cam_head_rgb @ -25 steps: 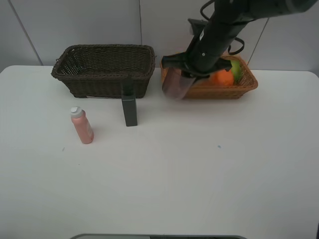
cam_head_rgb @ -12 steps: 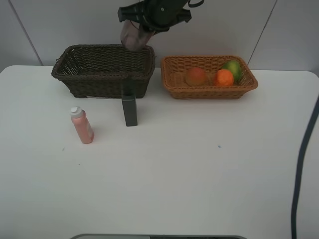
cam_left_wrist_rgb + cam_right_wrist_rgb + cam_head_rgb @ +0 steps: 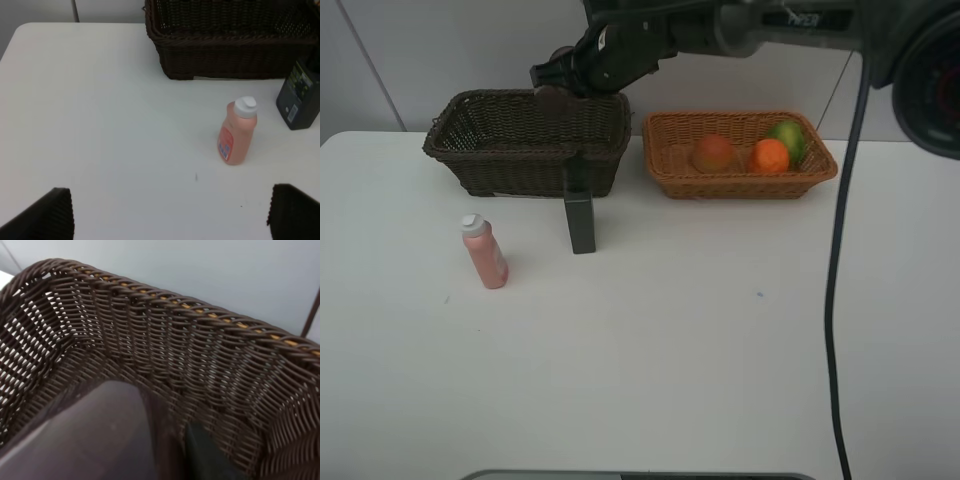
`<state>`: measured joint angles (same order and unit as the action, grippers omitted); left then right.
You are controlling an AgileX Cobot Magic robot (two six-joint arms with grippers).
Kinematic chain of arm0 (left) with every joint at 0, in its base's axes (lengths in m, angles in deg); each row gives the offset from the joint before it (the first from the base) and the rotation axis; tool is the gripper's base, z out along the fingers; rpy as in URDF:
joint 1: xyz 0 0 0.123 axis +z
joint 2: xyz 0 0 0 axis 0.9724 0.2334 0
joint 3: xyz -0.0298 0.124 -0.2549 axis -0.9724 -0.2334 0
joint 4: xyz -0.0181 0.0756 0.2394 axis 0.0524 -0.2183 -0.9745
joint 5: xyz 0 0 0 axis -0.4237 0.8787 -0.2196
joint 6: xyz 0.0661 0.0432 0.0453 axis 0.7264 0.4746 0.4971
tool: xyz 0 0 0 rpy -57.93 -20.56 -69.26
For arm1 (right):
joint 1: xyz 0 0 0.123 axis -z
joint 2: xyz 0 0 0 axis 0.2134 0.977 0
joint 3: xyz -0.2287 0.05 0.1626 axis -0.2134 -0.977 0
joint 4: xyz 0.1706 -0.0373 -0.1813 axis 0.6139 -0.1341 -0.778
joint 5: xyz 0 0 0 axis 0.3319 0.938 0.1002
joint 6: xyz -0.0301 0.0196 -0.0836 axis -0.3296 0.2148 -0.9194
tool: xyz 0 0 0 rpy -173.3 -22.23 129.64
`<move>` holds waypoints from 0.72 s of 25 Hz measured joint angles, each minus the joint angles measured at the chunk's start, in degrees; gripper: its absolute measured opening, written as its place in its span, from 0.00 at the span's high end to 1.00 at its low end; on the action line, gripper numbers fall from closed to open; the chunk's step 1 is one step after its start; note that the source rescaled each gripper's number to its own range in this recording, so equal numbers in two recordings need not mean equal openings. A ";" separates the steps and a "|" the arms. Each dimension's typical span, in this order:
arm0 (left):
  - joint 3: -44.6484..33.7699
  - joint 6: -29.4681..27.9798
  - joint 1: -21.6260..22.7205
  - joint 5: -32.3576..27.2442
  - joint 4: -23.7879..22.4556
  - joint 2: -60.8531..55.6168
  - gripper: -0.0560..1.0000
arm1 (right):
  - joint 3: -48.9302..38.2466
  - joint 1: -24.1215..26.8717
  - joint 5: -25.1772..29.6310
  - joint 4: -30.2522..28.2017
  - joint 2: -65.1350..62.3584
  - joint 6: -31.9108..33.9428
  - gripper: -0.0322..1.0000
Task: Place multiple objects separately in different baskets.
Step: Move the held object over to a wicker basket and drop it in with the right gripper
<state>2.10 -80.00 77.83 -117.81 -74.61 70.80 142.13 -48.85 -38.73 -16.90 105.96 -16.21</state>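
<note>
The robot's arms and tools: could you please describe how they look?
The right arm is black, built of rounded tubular segments, with small white lettering on one link and a black cable hanging from it. The left tool has matte black, blocky fingertips.

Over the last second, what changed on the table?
The right gripper carried the cup leftward from the left end of the tan basket, up, then down into the dark basket, still gripping it. Pink bottle, dark bottle, orange, green fruit and red-orange fruit stayed put.
</note>
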 joint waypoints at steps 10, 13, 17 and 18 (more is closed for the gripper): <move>0.00 0.00 0.00 0.00 0.00 0.00 0.00 | 0.00 0.00 -2.22 -0.20 3.17 0.00 0.53; 0.00 0.00 0.00 0.00 0.00 0.00 0.00 | 0.00 0.00 -2.82 -0.20 3.08 0.00 0.30; 0.00 0.00 0.00 0.00 0.00 0.00 0.00 | 0.00 0.00 -2.02 -0.20 3.01 0.00 0.14; 0.00 0.00 0.00 0.00 0.00 0.00 0.00 | 0.00 0.00 -1.57 -0.20 2.71 0.00 0.12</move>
<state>2.10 -80.00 77.83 -117.81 -74.61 70.80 142.13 -48.85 -40.31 -17.10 108.67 -16.21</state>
